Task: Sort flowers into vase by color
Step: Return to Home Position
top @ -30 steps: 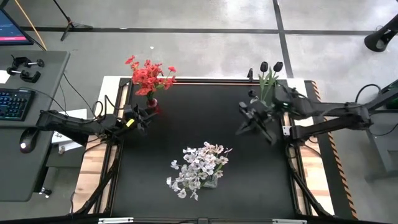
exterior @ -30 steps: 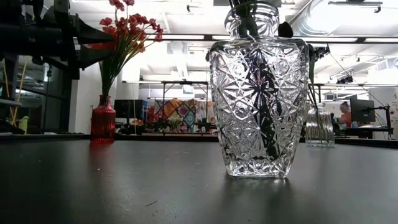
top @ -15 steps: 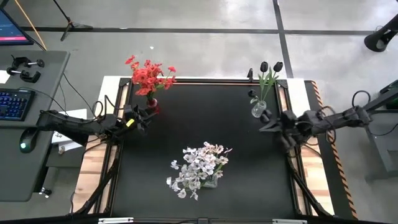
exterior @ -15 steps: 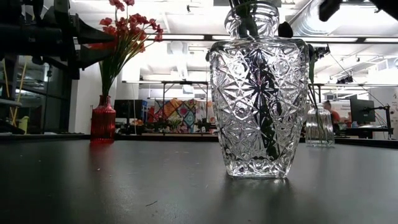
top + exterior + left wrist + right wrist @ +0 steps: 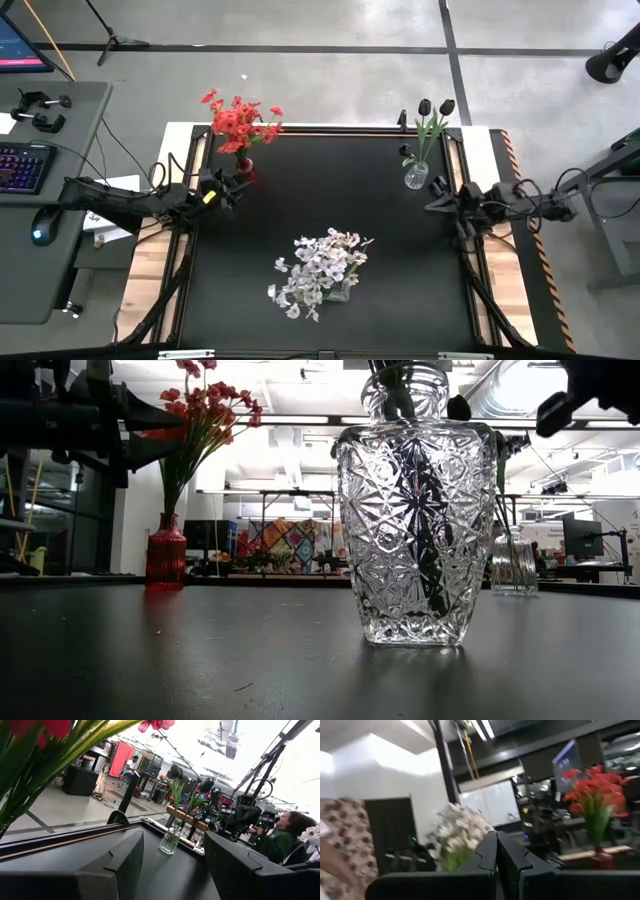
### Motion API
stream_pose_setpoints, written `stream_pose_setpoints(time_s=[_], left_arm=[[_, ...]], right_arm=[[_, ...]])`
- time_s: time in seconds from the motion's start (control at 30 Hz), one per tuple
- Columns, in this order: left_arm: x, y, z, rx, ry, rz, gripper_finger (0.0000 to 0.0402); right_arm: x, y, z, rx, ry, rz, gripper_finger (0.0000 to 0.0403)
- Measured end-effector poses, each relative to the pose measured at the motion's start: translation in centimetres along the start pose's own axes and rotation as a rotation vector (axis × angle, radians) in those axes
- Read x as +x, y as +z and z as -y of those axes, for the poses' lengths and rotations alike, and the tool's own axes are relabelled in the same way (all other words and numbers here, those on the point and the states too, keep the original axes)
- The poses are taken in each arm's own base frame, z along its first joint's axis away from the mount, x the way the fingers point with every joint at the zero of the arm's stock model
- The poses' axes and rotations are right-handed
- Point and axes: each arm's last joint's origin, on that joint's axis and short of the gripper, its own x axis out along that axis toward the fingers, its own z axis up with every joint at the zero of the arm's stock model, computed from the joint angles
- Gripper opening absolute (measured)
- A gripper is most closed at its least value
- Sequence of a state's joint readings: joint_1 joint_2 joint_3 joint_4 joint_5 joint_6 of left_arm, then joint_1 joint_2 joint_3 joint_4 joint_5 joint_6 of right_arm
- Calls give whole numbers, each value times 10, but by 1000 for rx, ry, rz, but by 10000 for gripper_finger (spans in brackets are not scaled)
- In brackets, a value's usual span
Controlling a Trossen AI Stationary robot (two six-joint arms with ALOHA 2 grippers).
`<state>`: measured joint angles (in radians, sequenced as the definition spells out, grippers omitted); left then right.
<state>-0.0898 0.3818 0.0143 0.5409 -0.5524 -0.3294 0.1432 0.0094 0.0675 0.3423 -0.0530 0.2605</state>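
Red flowers (image 5: 238,122) stand in a red vase (image 5: 244,166) at the table's far left; in the low view the red vase (image 5: 165,555) stands on its base. Dark tulips (image 5: 435,108) stand in a small clear vase (image 5: 415,179) at the far right. White flowers (image 5: 320,268) fill a cut-glass vase (image 5: 415,530) at the table's near middle. My left gripper (image 5: 238,186) hovers open just beside the red vase, with nothing between its fingers (image 5: 125,865). My right gripper (image 5: 432,206) is shut and empty by the table's right edge, near the tulip vase.
The black tabletop (image 5: 320,200) lies bare between the three vases. A desk with a keyboard (image 5: 20,165) stands off the left side. People sit in the room beyond the table (image 5: 280,837).
My right arm has drawn back from beside the tulip vase toward the table's right edge and folded in. Its gripper now sits at the table's right rim. The vases and flowers have stayed put.
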Motion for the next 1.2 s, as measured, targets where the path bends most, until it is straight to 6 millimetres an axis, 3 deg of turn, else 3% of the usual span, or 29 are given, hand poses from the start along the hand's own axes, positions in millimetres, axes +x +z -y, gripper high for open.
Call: stream_pose_setpoints(time_s=[0.17, 0.37, 0.73, 1.2], left_arm=[[0, -1, 0, 5, 5, -6, 193], [0, -3, -1, 15, 8, -23, 193], [-3, -2, -2, 17, 5, -29, 193], [-21, 20, -11, -74, -5, 143, 193]], right_arm=[[-3, -24, 9, -11, -142, -241, 0], [-11, -46, 13, 7, -182, -508, 0], [-12, -42, 12, 8, -168, -470, 0], [-13, -43, 13, 7, -185, -488, 0]])
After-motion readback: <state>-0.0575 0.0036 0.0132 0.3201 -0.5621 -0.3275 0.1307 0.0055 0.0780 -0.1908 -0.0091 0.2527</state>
